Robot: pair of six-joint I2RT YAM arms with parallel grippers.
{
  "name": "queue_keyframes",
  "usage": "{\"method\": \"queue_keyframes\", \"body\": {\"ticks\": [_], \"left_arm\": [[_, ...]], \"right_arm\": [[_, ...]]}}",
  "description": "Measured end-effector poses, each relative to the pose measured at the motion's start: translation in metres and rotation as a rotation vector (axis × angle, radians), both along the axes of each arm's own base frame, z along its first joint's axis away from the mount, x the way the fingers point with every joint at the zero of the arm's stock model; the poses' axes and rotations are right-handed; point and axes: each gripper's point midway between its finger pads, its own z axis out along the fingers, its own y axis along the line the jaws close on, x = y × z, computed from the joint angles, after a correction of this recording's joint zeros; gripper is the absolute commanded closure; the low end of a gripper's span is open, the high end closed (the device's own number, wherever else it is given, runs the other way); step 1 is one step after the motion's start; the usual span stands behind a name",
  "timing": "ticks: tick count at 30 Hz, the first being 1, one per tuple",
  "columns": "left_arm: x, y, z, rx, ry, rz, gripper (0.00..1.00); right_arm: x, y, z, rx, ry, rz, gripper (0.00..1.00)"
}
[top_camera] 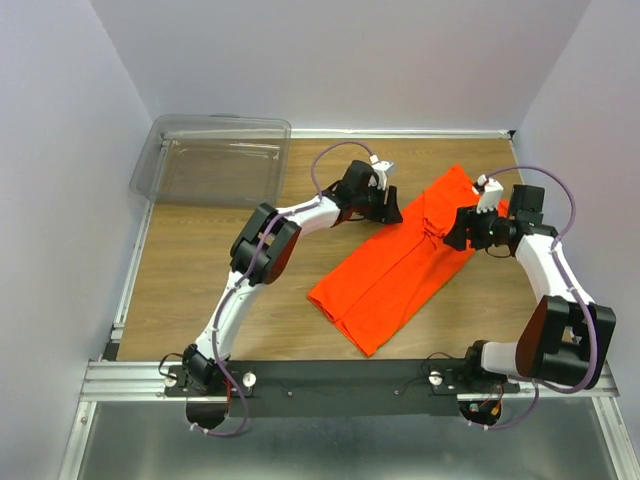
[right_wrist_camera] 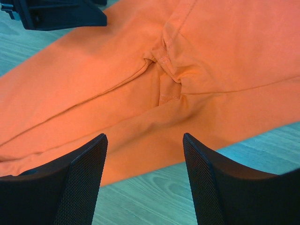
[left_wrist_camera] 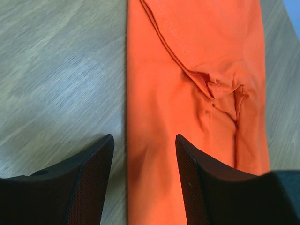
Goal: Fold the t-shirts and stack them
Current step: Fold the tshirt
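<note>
Robot lab cell: plain white walls, wooden tabletop, aluminium rail, clear plastic bin.

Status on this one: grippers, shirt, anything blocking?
Left gripper open over edge of orange t-shirt. Right gripper open, empty, over its bunched seam. T-shirt folded into a long strip. Clear bin far-left, not blocking.

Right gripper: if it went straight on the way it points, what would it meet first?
The orange t-shirt, close to its bunched pucker. The right gripper points, jaws open, at the fabric lying on the table; depth is unclear, but nothing shows in between.
</note>
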Motion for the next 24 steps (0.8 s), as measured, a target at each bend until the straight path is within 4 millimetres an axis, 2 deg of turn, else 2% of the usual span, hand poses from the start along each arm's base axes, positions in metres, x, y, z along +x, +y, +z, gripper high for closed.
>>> {"method": "queue_keyframes", "body": {"ticks": [5, 7, 9, 10, 12, 19, 22, 24], "left_arm": [[0.000, -0.013, -0.002, 0.017, 0.014, -0.029, 0.58], [0.000, -0.015, -0.007, 0.025, 0.027, -0.035, 0.73], [0.000, -0.015, -0.009, 0.034, 0.032, -0.040, 0.82], [0.000, -0.015, -0.011, 0.039, 0.039, -0.039, 0.91], [0.000, -0.014, -0.012, 0.047, 0.046, -0.035, 1.00], [0.008, -0.006, -0.013, 0.071, 0.069, 0.044, 1.00], [0.011, 0.013, -0.015, 0.077, 0.101, 0.101, 1.00], [0.014, 0.037, -0.015, 0.086, 0.124, 0.154, 1.00]], "right_arm": [[0.000, -0.004, 0.002, 0.021, 0.002, -0.019, 0.27], [0.000, -0.004, 0.002, 0.027, 0.001, -0.022, 0.27], [0.000, -0.004, 0.003, 0.032, 0.001, -0.025, 0.27], [0.000, -0.004, 0.004, 0.035, -0.001, -0.025, 0.27], [-0.001, -0.003, 0.006, 0.041, -0.006, -0.022, 0.27], [-0.001, -0.004, 0.010, 0.046, -0.018, -0.026, 0.27], [-0.001, -0.005, 0.010, 0.046, -0.018, -0.030, 0.27], [-0.001, -0.005, 0.009, 0.045, -0.018, -0.031, 0.27]]}}
